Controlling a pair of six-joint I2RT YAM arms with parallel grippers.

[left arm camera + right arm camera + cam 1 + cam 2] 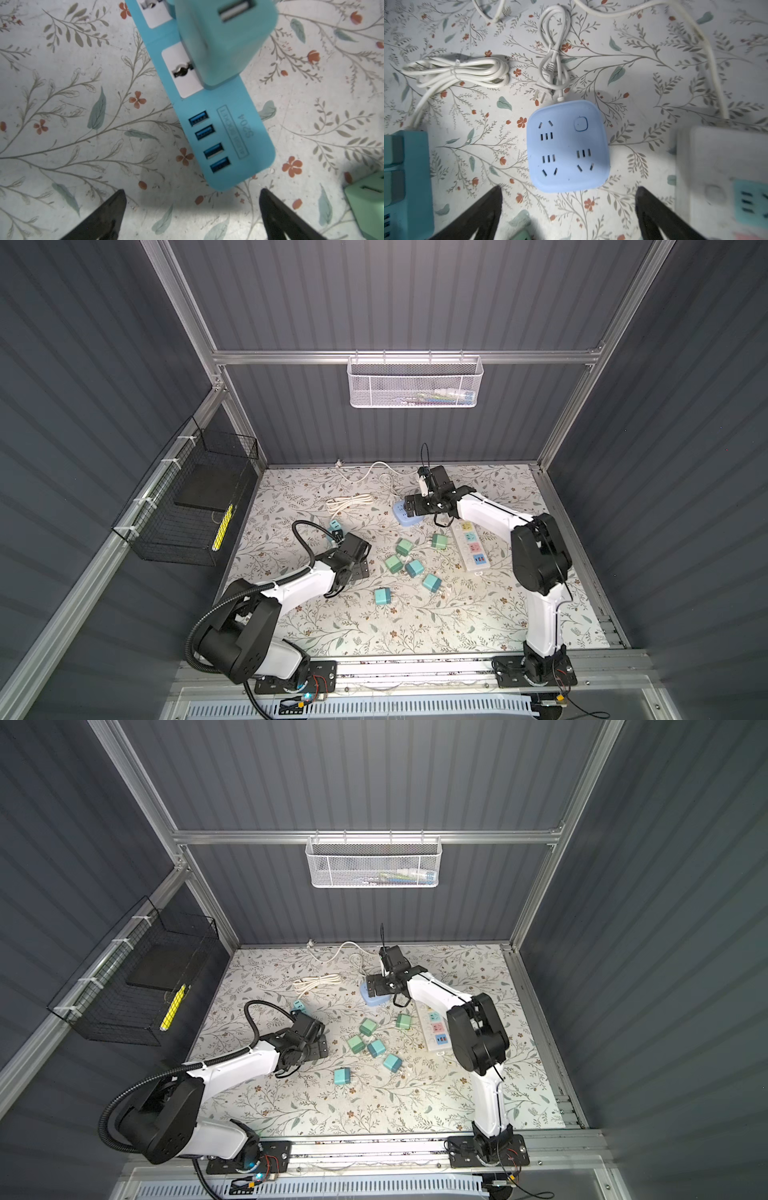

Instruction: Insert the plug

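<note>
L gripper [192, 193] & R gripper [569, 188] both spread, empty; imo grab loose plug [392, 563] square, prongs matching blue socket [566, 145]

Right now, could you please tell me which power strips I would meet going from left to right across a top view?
Teal power strip → blue square power strip → white power strip with coloured sockets.

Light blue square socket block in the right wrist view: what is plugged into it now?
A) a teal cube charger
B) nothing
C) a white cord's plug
B: the light blue square socket block shows every slot uncovered, and the right gripper by it is open and empty.
</note>
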